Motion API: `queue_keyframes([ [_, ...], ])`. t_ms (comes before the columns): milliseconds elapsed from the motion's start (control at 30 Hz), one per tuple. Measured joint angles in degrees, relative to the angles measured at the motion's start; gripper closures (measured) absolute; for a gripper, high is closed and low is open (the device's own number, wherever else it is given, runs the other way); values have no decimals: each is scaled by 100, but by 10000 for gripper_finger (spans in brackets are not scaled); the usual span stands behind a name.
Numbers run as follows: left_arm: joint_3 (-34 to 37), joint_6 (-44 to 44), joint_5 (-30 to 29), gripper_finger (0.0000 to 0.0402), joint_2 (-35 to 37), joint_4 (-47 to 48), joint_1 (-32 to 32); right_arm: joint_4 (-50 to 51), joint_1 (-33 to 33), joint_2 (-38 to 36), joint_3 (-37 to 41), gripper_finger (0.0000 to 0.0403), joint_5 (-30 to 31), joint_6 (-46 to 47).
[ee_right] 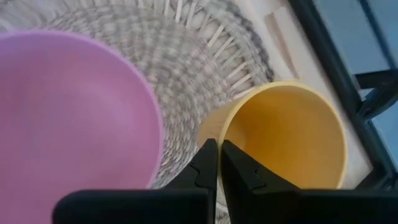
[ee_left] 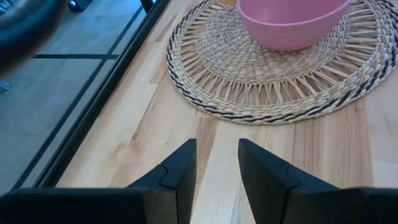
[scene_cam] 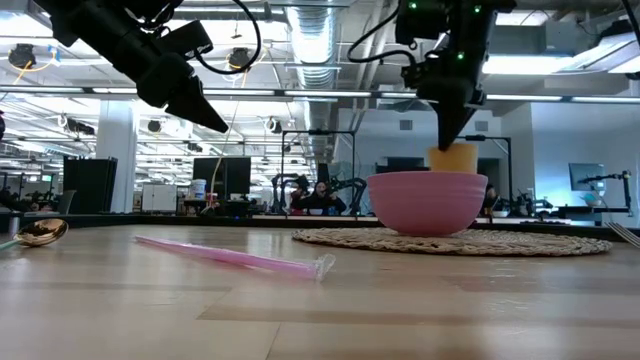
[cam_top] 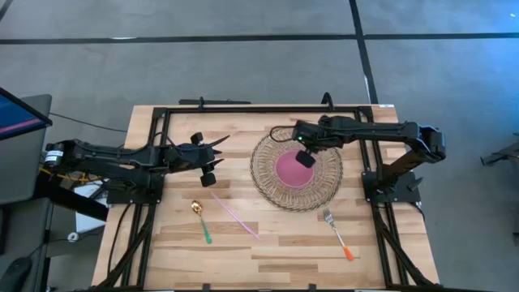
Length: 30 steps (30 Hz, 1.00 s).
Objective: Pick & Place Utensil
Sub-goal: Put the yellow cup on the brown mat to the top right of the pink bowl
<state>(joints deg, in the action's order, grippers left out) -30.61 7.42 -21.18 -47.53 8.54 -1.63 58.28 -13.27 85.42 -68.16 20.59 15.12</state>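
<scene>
Pale wooden bench (cam_top: 276, 251) planks carry a round woven mat (cam_top: 295, 172) toward the far right, with a pink bowl (cam_top: 293, 168) at its middle and a yellow cup (ee_right: 292, 134) just beside the bowl on the far side. The right pincer (ee_right: 217, 163) hangs over the mat with its fingers pressed together on the cup's rim, one inside and one outside. The left pincer (ee_left: 216, 162) hovers above the bench left of the mat, fingers spread and empty.

The utensils lie untouched on the near half of the bench: a gold spoon with a green handle (cam_top: 201, 220) at near left, a pink straw (cam_top: 235, 215) lying slantwise between spoon and mat, and a fork with an orange handle (cam_top: 337, 233) at near right, just off the mat's edge.

By my judgement the risk sits with the right arm. It grips a cup, not a utensil, by a thin rim pinch, so the cup could swing, slip, or knock against the bowl standing close by. The flat spoon and fork may also skid on the smooth wood when a pincer closes on them, and the light straw could roll away if brushed.
</scene>
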Motion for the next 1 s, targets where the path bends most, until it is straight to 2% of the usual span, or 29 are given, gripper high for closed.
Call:
queue_keyframes([
  [233, 0, 0, 0, 282, 0, 0, 0, 398, -42, -54, 2, 398, -10, 0],
  [433, 0, 0, 1, 282, 0, 0, 1, 719, -40, -439, 3, 398, 33, -49],
  [533, 0, -1, 1, 282, 0, 0, -1, 188, -40, -822, 294, 399, 33, -224],
  [633, 0, 0, 0, 282, 0, 0, -1, -604, -80, -1212, 914, 399, -267, -436],
  [800, 0, 0, 1, 282, 0, -3, 0, -760, -162, -1514, 1594, 400, -279, -16],
  [1000, 0, 0, 1, 282, 0, -68, -2, -986, -214, -1487, 1811, 400, -274, -7],
])
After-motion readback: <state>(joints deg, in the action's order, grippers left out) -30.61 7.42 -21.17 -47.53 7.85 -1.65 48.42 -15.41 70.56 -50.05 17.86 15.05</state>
